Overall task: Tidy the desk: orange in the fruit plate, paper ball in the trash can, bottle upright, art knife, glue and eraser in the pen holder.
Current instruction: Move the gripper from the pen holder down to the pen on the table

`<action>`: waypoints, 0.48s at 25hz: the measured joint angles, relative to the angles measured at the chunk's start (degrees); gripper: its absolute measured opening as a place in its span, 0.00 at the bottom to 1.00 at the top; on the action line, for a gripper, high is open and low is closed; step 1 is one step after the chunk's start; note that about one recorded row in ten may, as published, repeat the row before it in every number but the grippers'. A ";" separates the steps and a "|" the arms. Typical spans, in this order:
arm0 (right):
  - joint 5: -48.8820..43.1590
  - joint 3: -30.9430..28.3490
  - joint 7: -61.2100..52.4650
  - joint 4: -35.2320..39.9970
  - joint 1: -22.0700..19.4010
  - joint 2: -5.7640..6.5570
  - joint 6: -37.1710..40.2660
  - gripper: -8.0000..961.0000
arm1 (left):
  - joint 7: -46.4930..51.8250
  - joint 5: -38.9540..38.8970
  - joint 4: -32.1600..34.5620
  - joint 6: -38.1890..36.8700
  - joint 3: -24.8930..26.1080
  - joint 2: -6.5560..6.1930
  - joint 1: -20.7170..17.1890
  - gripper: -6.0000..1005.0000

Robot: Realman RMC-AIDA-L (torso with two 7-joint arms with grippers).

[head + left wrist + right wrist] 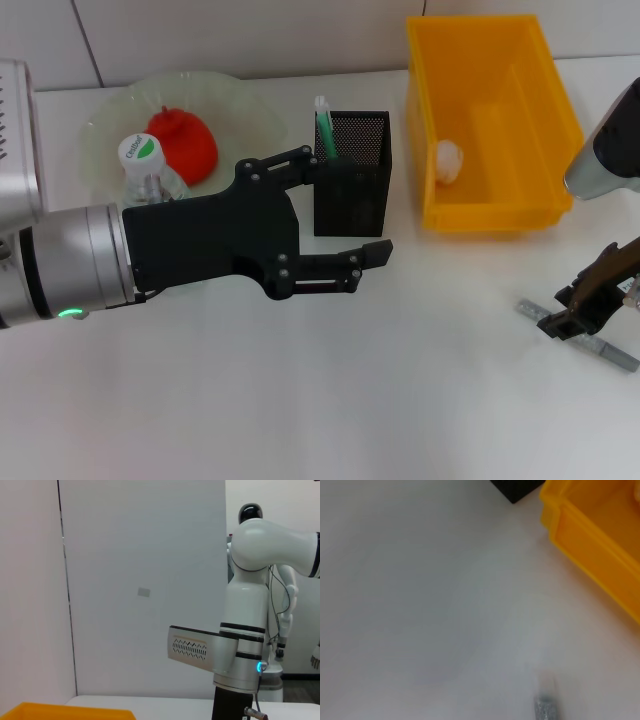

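Note:
The orange (pixel 185 143) lies in the pale green fruit plate (pixel 235 100), and the bottle (pixel 143 168) stands upright by it. A green and white glue stick (pixel 323 122) pokes out of the black mesh pen holder (pixel 365 150). In the yellow trash can (pixel 520 215) lies the paper ball (pixel 448 160). My left gripper (pixel 355 208) hangs open and empty just in front of the pen holder. At the right, the grey art knife (pixel 605 350) (pixel 544 709) lies flat on the table, with my right gripper (pixel 580 310) directly over its middle. The eraser is out of view.
The trash can's wall (pixel 600 545) and a corner of the pen holder (pixel 517 487) show in the right wrist view. My left forearm (pixel 70 265) covers the front of the plate. White tabletop (pixel 330 400) stretches across the front.

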State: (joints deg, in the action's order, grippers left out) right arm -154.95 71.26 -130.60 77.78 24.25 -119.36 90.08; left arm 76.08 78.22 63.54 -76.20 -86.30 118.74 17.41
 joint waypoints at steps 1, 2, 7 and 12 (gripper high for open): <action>0.00 0.00 0.00 0.00 0.00 0.00 0.00 0.51 | 0.00 0.00 0.00 0.00 0.00 0.00 -0.01 0.86; 0.00 0.01 0.00 -0.11 0.00 0.01 -0.01 0.46 | 0.01 0.00 0.00 0.00 0.00 0.00 -0.01 0.86; 0.00 0.10 0.00 -0.34 0.00 0.01 -0.08 0.46 | -0.12 0.00 -0.06 0.00 -0.01 0.04 -0.01 0.86; 0.00 0.18 -0.01 -0.35 0.04 -0.02 -0.09 0.46 | -0.20 0.00 -0.09 0.00 -0.09 0.10 -0.11 0.86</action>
State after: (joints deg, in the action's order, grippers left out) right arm -154.95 71.44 -130.61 77.43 24.30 -119.38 90.00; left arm 75.88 78.22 63.45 -76.20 -86.39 118.84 17.30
